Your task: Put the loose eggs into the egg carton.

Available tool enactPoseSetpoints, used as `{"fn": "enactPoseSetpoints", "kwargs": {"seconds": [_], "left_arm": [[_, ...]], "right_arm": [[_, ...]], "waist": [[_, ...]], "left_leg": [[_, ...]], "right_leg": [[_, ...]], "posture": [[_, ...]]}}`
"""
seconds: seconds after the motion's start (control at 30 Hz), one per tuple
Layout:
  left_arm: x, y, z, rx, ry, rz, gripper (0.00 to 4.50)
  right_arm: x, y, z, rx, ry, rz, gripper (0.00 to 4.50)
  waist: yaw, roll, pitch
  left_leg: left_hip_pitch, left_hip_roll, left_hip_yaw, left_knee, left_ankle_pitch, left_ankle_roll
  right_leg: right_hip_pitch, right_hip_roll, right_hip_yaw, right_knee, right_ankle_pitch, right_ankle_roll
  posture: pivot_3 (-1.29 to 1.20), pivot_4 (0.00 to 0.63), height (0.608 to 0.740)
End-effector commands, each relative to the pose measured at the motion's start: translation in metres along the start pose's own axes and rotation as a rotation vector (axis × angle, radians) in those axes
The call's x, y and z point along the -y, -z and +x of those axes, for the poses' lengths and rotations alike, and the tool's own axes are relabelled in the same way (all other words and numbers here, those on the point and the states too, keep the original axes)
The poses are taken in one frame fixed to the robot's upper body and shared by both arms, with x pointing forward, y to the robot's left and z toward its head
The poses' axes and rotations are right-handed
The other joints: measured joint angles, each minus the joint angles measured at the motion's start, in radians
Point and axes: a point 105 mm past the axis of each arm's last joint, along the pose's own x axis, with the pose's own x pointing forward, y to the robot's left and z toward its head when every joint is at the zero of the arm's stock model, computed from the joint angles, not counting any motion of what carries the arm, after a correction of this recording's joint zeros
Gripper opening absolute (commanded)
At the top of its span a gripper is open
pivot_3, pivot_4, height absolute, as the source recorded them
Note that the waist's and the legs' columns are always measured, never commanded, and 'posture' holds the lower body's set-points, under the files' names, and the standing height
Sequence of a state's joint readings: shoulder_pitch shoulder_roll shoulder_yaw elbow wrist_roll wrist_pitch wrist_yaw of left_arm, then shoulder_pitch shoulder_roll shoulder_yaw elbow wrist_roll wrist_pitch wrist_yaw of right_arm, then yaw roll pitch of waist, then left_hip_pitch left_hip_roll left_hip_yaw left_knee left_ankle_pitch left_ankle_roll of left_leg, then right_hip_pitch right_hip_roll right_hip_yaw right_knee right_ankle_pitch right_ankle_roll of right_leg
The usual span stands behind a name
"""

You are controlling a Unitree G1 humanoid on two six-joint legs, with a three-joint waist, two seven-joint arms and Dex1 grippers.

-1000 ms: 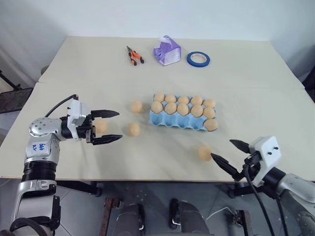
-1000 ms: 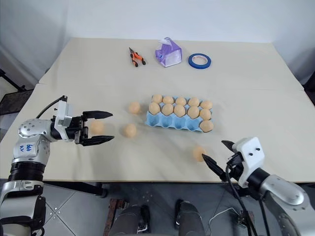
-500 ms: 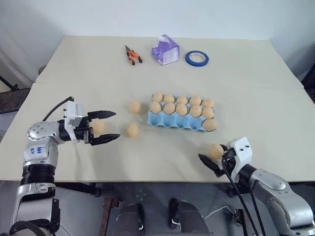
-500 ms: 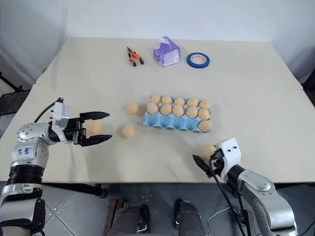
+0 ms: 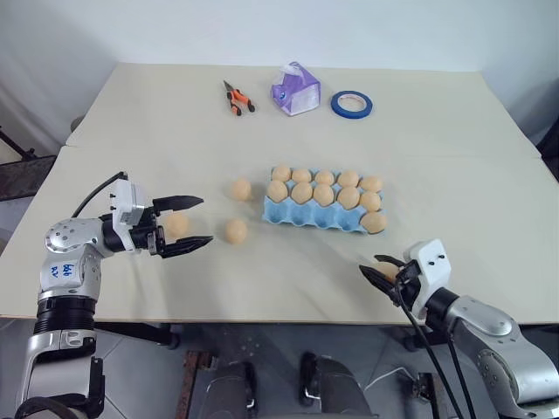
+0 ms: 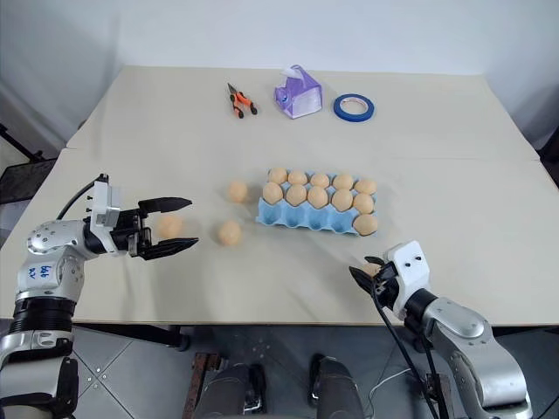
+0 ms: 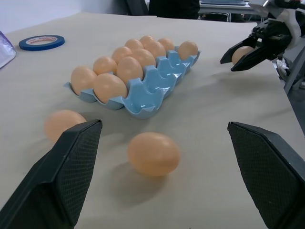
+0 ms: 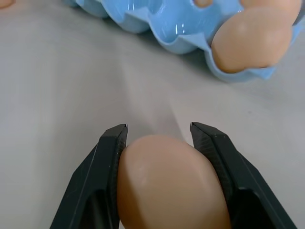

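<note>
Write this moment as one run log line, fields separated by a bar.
right gripper: shut on egg | left gripper: open, empty | egg carton: front row mostly empty

A pale bench carries orange-handled pliers, a purple tissue pack and blue tape roll at its far side, the egg carton mid-bench, and three loose eggs left of it.

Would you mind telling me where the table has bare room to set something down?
The table is bare right of the egg carton, and in the broad band between the carton and the far pliers, tissue pack and tape roll. It is crowded left of the carton, where three loose eggs lie by the left pincer.
</note>
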State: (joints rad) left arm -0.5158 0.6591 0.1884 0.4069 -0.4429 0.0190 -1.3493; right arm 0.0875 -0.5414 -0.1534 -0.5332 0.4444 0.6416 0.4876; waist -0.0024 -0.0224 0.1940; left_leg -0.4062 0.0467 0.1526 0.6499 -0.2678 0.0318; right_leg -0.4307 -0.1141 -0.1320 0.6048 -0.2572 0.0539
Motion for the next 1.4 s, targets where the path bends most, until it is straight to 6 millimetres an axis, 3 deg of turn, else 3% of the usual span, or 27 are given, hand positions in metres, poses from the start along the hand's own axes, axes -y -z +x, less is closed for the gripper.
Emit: {"fn": "enactPoseSetpoints", "kwargs": {"seconds": [0.03, 0.33, 0.63, 0.67, 0.93, 1.2, 1.4], "left_arm": [[-0.004, -0.012, 0.002, 0.034, -0.001, 0.044, 4.50], [-0.004, -0.014, 0.001, 0.042, -0.011, 0.056, 4.50], [-0.001, -0.015, -0.005, 0.042, -0.050, 0.067, 4.50], [-0.001, -0.015, -0.006, 0.042, -0.053, 0.067, 4.50], [0.001, -0.015, -0.011, 0.043, -0.089, 0.067, 4.50], [0.001, -0.015, -0.012, 0.045, -0.109, 0.068, 4.50], [-0.011, -0.013, -0.032, 0.008, -0.243, 0.093, 4.50]], "right_arm": [[0.002, -0.036, 0.003, 0.102, 0.005, -0.044, 1.78], [0.010, -0.071, 0.051, 0.198, -0.006, -0.046, 1.78], [0.017, -0.078, 0.087, 0.214, -0.041, -0.061, 1.78], [0.017, -0.078, 0.087, 0.215, -0.047, -0.065, 1.78], [0.005, -0.083, 0.080, 0.226, -0.122, -0.080, 4.46], [0.003, -0.085, 0.069, 0.230, -0.150, -0.130, 4.46], [0.009, -0.078, 0.032, 0.228, -0.185, -0.232, 4.46]], "waist": [[-0.003, 0.000, 0.000], [-0.003, 0.000, 0.000], [-0.006, 0.000, 0.000], [-0.007, 0.000, 0.000], [-0.018, 0.000, 0.000], [-0.027, 0.000, 0.000], [-0.024, 0.000, 0.000]], "left_leg": [[0.000, 0.000, 0.000, 0.001, 0.000, 0.000], [0.000, 0.001, 0.001, 0.001, 0.003, 0.002], [-0.001, 0.001, 0.006, 0.001, 0.003, 0.003], [-0.001, 0.001, 0.007, 0.001, 0.003, 0.003], [-0.001, 0.001, 0.008, 0.001, 0.004, 0.003], [-0.001, 0.001, 0.009, 0.000, 0.004, 0.003], [-0.001, 0.001, 0.010, -0.001, 0.003, 0.003]], "right_leg": [[0.000, 0.000, 0.000, 0.001, 0.000, 0.000], [-0.002, 0.000, 0.000, 0.003, 0.000, -0.002], [-0.006, 0.001, 0.000, 0.007, 0.000, -0.001], [-0.007, 0.001, 0.001, 0.007, 0.000, -0.001], [-0.008, 0.000, 0.004, 0.008, 0.000, -0.001], [-0.010, 0.000, 0.008, 0.009, 0.000, -0.001], [-0.011, 0.001, 0.010, 0.008, 0.000, -0.001]], "posture": [[0.00, 0.150, 0.740], [0.00, 0.150, 0.740], [0.00, 0.150, 0.740], [0.00, 0.150, 0.740], [0.00, 0.150, 0.740], [0.00, 0.150, 0.740], [0.00, 0.150, 0.740]]}}
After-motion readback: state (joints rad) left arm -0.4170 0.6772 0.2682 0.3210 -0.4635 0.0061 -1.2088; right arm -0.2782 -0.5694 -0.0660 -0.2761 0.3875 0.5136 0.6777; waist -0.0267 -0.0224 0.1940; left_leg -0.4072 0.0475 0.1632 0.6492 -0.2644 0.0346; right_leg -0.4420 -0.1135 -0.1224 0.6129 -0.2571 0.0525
